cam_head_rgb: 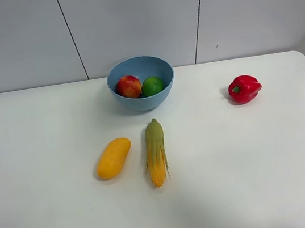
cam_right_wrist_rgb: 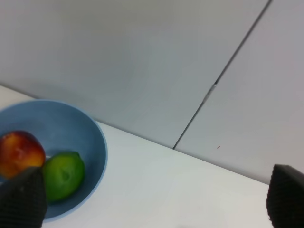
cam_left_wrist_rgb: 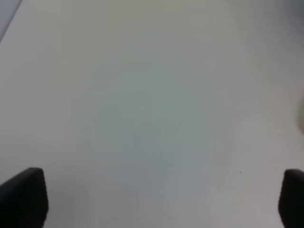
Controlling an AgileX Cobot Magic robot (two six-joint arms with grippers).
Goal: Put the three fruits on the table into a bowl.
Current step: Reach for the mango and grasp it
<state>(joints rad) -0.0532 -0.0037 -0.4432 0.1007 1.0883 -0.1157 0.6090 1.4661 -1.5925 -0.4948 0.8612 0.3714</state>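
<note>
Your one fruit left to move is the mango [cam_head_rgb: 113,157], lying on its side on the bare table [cam_head_rgb: 251,162] in front of the bowl [cam_head_rgb: 142,103] and a little to its left. The apple [cam_head_rgb: 129,86] and the lime [cam_head_rgb: 151,85] sit side by side inside the bowl, touching, so by my reading you are two thirds through. The corn cob [cam_head_rgb: 156,151] lies just beside the mango on its right, lengthwise toward the bowl, near but not touching it. That gap matters, because fingers coming down around the mango need room on that side. The red bell pepper [cam_head_rgb: 244,89] sits well apart on the right and is no concern of yours. Only a bit of the right arm shows in the high view, at the top edge. The left gripper [cam_left_wrist_rgb: 156,199] has its fingers spread wide with nothing between them, and its camera sees only bare table. The right gripper [cam_right_wrist_rgb: 154,199] is likewise spread and empty, looking toward the bowl's rim and the two fruits inside. Since the mango lies on the left side, the left arm looks the natural choice. Grasp across its narrow width, and mind that the smooth skin may slip or roll.
</note>
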